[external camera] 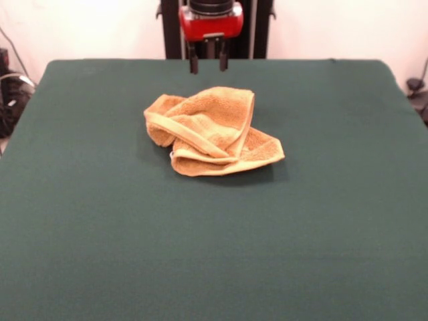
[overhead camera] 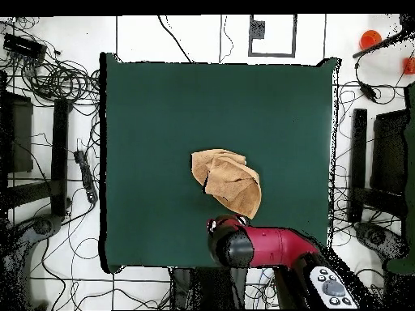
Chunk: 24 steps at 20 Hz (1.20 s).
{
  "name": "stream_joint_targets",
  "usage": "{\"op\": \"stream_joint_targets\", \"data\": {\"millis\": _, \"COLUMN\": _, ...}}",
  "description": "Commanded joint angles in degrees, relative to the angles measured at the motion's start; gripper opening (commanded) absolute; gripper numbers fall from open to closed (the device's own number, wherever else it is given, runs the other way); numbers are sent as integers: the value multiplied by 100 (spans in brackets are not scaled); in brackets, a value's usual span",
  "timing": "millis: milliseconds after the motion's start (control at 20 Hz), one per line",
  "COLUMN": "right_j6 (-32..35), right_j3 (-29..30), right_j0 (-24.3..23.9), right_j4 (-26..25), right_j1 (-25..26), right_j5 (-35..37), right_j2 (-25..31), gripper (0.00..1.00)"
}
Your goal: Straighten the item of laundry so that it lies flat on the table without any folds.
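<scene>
The golden-orange towel point(external camera: 210, 132) lies crumpled in a heap on the dark green table point(external camera: 100, 221), a little beyond the table's middle in the front view. Several folds overlap and a pale band runs along one folded edge. A small white tag shows at its near left edge. In the overhead view the towel point(overhead camera: 228, 181) sits near the table's point(overhead camera: 154, 121) centre. My gripper point(external camera: 208, 65) hangs above the table's far edge, behind the towel and apart from it, with its two fingers spread and nothing between them. In the overhead view the arm's red head point(overhead camera: 231, 243) is just below the towel.
Cables and black stands point(overhead camera: 57, 154) lie on the floor around the table's sides. The robot's black pedestal point(external camera: 170, 30) stands behind the far edge. Bare green cloth surrounds the towel on all sides.
</scene>
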Motion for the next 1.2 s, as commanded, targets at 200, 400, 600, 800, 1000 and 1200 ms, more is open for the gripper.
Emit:
{"op": "stream_joint_targets", "data": {"millis": 200, "right_j6": 254, "right_j3": -435, "right_j0": 277, "right_j4": 93, "right_j1": 462, "right_j5": 584, "right_j2": 652, "gripper": 100}}
{"op": "stream_joint_targets", "data": {"millis": 400, "right_j6": 208, "right_j3": -473, "right_j0": 258, "right_j4": 92, "right_j1": 486, "right_j5": 632, "right_j2": 686, "gripper": 100}}
{"op": "stream_joint_targets", "data": {"millis": 600, "right_j6": 195, "right_j3": -503, "right_j0": 225, "right_j4": 125, "right_j1": 512, "right_j5": 687, "right_j2": 737, "gripper": 100}}
{"op": "stream_joint_targets", "data": {"millis": 800, "right_j6": 66, "right_j3": -646, "right_j0": 226, "right_j4": 94, "right_j1": 498, "right_j5": 859, "right_j2": 774, "gripper": 100}}
{"op": "stream_joint_targets", "data": {"millis": 1000, "right_j6": -47, "right_j3": -752, "right_j0": 203, "right_j4": 36, "right_j1": 501, "right_j5": 966, "right_j2": 816, "gripper": 100}}
{"op": "stream_joint_targets", "data": {"millis": 1200, "right_j6": -101, "right_j3": -852, "right_j0": 167, "right_j4": 15, "right_j1": 514, "right_j5": 1057, "right_j2": 857, "gripper": 100}}
